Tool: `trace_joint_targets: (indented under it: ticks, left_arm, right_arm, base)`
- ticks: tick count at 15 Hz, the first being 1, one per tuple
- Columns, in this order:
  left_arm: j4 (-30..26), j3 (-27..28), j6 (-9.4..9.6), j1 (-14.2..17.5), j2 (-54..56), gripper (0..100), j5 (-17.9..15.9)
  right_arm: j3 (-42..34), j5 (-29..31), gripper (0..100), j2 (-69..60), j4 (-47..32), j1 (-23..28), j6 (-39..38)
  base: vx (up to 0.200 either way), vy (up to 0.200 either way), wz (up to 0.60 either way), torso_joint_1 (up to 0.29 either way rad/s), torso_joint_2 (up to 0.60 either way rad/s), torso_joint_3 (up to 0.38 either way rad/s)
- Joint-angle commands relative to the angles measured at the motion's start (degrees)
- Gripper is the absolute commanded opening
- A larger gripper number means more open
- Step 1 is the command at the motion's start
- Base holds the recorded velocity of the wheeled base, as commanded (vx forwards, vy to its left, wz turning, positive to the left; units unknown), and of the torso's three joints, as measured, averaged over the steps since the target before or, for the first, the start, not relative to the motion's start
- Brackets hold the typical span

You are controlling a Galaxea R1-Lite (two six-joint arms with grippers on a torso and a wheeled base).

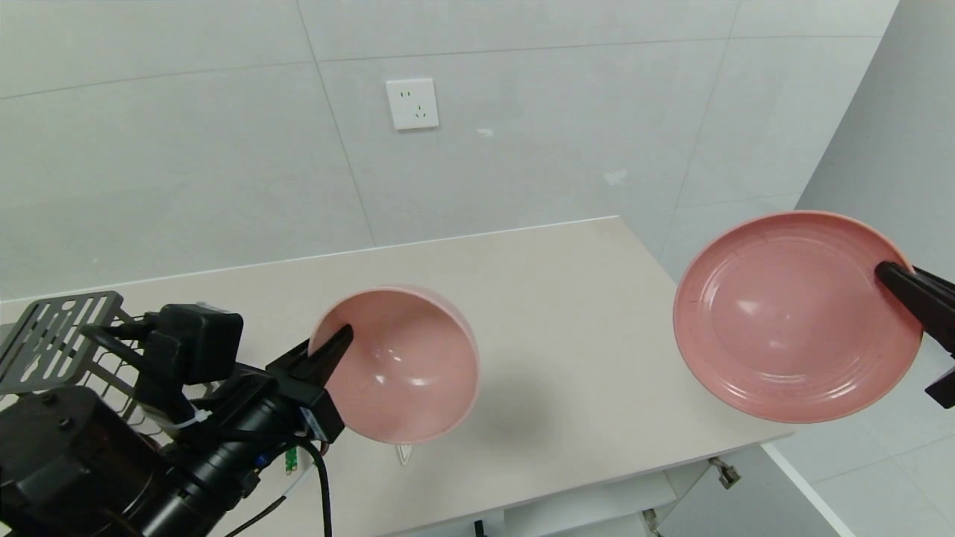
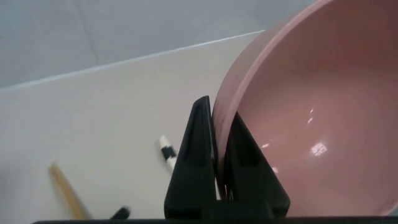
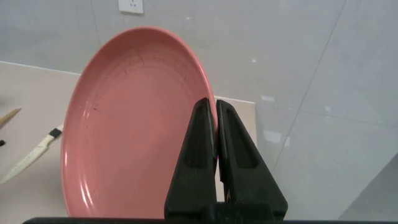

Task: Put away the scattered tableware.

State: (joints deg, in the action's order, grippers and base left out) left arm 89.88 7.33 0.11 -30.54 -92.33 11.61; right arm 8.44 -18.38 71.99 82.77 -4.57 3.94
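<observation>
Items I log on my screens:

1. Left tool (image 1: 339,335) (image 2: 217,115): clamped on the rim of the pink bowl (image 1: 403,365) (image 2: 311,93), one finger inside and one outside. I see the bowl held up over the middle of the worktop (image 1: 567,298) (image 2: 112,106), tipped so its hollow faces the head camera.

2. Right tool (image 1: 891,274) (image 3: 216,109): closed on the edge of the pink plate (image 1: 791,313) (image 3: 124,124), with the rim pinched between the two fingers. I find the plate held in the air at the right end of the worktop (image 3: 31,87), partly past its edge, tilted with its upper face toward the head camera. Bowl and plate are well apart.

3. Dark wire dish rack (image 1: 52,328): on the worktop at the far left, behind the left arm.

4. Knife (image 3: 31,155): pale blade, pale handle with a black band, lying flat on the worktop.

5. Wooden stick (image 2: 65,190) (image 3: 7,116): lying on the worktop near the knife; I cannot tell what it is.

6. Wall socket (image 1: 412,104) (image 3: 130,6): white, on the tiled wall behind the worktop.
</observation>
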Motion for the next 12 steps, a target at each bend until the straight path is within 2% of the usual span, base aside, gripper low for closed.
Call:
trace_joint_targets:
  ticks: [1, 2, 6, 8, 10, 12]
  left_arm:
    - [0.12, 0.50, 0.15, -1.45, -1.18, 0, 0.00]
    - [0.12, 0.06, 0.15, -2.33, 0.40, 0, 0.00]
    - [0.12, -1.61, 0.59, -5.67, 3.91, 0, 0.00]
    - [0.12, -2.05, 2.09, -5.94, 4.09, 0, 0.00]
    - [0.12, -2.32, 2.26, -6.03, 4.88, 0, 0.00]
    - [0.12, -3.64, 2.53, -6.64, 5.76, 0, -0.09]
  right_arm:
    - [-2.37, 0.01, 0, 5.45, 3.97, -0.09, 0.02]
    - [-3.07, 0.01, 0, 8.43, 7.23, -0.09, -0.07]
    - [-3.51, 0.01, 0, 8.79, 7.23, -0.17, -0.07]
    - [-3.43, 0.01, 0, 8.08, 7.23, -0.17, -0.07]
    - [-3.51, 0.01, 0, 7.82, 7.23, -0.35, 0.11]
    - [-3.78, 0.01, 0, 8.08, 7.23, -1.58, 0.46]
  base:
    - [-0.200, 0.000, 0.00, 0.002, 0.00, 0.007]
    - [-0.200, 0.000, 0.00, 0.002, 0.00, 0.002]
    - [-0.200, 0.000, 0.00, 0.008, 0.00, 0.001]
    - [-0.200, 0.000, 0.00, -0.015, 0.00, 0.007]
    - [-0.200, 0.000, 0.00, -0.005, 0.00, 0.005]
    - [0.000, 0.000, 0.00, 0.000, 0.00, 0.000]
